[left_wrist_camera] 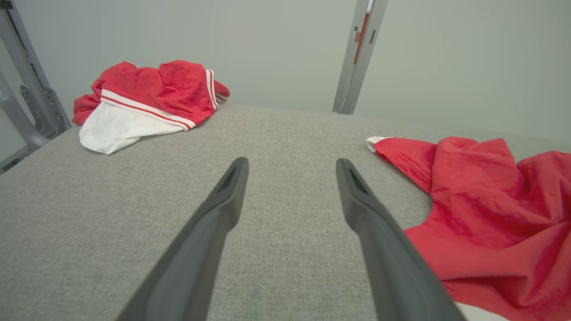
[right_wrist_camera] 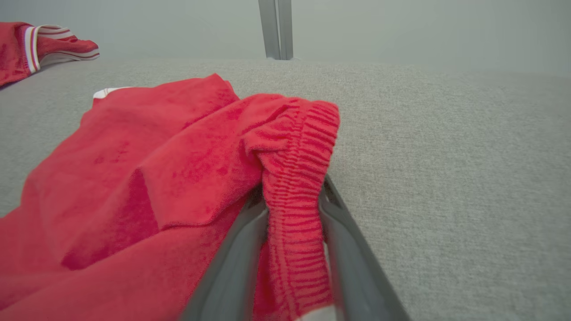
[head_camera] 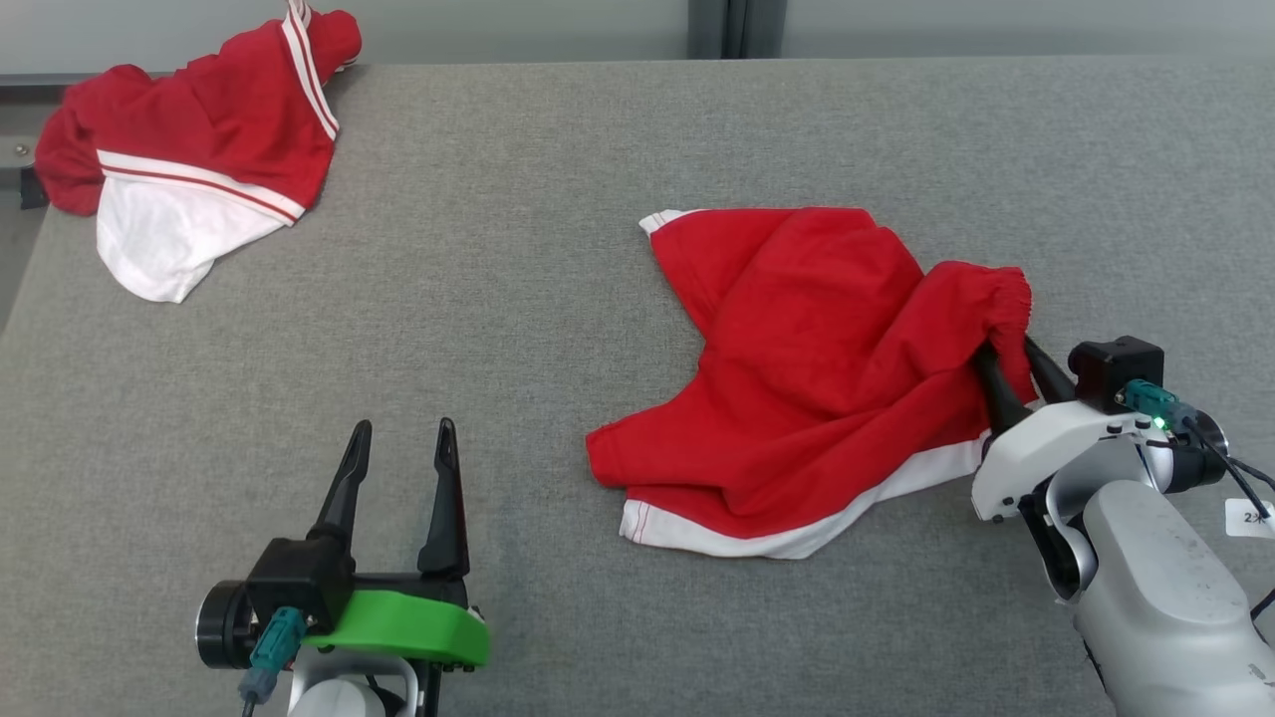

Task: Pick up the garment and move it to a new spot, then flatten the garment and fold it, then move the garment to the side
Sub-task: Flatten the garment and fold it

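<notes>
Found the red garment [head_camera: 807, 378] crumpled right of centre on the grey table [head_camera: 558, 299], its elastic waistband [right_wrist_camera: 294, 147] between the 2 fingers of the right gripper [head_camera: 1006, 358]; could not tell whether clamped or loose. Found the left gripper [head_camera: 404, 428] spread wide at near left, touching nothing. Noted a 2nd garment [head_camera: 199, 149] far left.

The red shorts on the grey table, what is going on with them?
The right claw has the elastic waistband of the crumpled red cloth shorts between its fingers; how firmly, I cannot tell. The shorts lie unflattened on the grey fabric table. The left claw hangs open above bare table, touching nothing.
</notes>
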Tool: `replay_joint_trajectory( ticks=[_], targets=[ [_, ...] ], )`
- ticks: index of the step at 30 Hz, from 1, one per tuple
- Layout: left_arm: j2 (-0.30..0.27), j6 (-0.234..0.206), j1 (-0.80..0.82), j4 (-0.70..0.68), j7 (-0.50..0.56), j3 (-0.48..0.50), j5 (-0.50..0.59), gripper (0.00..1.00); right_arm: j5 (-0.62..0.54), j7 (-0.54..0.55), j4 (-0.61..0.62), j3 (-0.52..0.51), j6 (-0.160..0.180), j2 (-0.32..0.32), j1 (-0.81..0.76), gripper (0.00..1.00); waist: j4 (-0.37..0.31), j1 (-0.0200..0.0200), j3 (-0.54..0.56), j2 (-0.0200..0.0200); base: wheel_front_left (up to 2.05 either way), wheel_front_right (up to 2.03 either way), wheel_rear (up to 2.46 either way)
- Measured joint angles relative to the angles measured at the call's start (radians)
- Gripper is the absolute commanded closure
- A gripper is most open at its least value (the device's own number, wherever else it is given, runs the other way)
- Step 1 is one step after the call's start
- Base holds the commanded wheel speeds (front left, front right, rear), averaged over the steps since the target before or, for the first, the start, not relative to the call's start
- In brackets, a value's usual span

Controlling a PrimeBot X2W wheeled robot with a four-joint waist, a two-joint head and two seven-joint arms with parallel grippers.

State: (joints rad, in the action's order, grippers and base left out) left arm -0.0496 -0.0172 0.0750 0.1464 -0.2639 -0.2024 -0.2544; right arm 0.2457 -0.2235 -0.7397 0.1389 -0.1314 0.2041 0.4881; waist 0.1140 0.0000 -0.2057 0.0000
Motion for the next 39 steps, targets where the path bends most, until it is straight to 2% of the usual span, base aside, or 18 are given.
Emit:
replay_joint_trajectory(
  ticks=[4, 9, 12, 16, 24, 31, 39],
  targets=[
    [0.000, 0.000, 0.006, -0.002, 0.000, -0.002, 0.001, 0.00, 0.008, -0.026, -0.006, 0.011, 0.000, 0.002, 0.001, 0.00, -0.022, 0.0000, 0.002, 0.0000, 0.00, 0.00, 0.00],
    [0.000, -0.008, 0.007, -0.008, 0.000, -0.001, -0.003, 0.00, 0.006, -0.037, 0.049, 0.006, 0.000, 0.014, -0.059, 0.00, -0.054, 0.0000, 0.009, 0.0000, 0.00, 0.00, 0.00],
    [0.000, -0.010, 0.006, -0.012, 0.000, -0.001, -0.007, 0.00, -0.023, -0.039, 0.151, -0.042, 0.000, 0.012, -0.119, 0.00, -0.072, 0.0000, 0.017, 0.0000, 0.00, 0.00, 0.00],
    [0.000, -0.009, -0.007, -0.013, 0.000, 0.002, -0.007, 0.00, -0.080, -0.039, 0.282, -0.095, 0.000, -0.022, -0.213, 0.00, -0.086, 0.0000, 0.035, 0.0000, 0.00, 0.00, 0.00],
    [0.000, -0.008, -0.051, -0.018, 0.000, 0.008, -0.017, 0.00, -0.157, -0.039, 0.488, -0.109, 0.000, -0.112, -0.340, 0.00, -0.105, 0.0000, 0.090, 0.0000, 0.00, 0.00, 0.00],
    [0.000, -0.010, -0.102, -0.018, 0.000, 0.012, -0.035, 0.00, -0.159, -0.039, 0.528, -0.100, 0.000, -0.147, -0.402, 0.00, -0.105, 0.0000, 0.151, 0.0000, 0.00, 0.00, 0.00],
    [0.000, -0.020, -0.141, -0.021, 0.000, 0.037, -0.042, 0.00, -0.148, -0.039, 0.525, -0.087, 0.000, -0.153, -0.422, 0.00, -0.095, 0.0000, 0.200, 0.0000, 0.00, 0.00, 0.00]
  ],
)
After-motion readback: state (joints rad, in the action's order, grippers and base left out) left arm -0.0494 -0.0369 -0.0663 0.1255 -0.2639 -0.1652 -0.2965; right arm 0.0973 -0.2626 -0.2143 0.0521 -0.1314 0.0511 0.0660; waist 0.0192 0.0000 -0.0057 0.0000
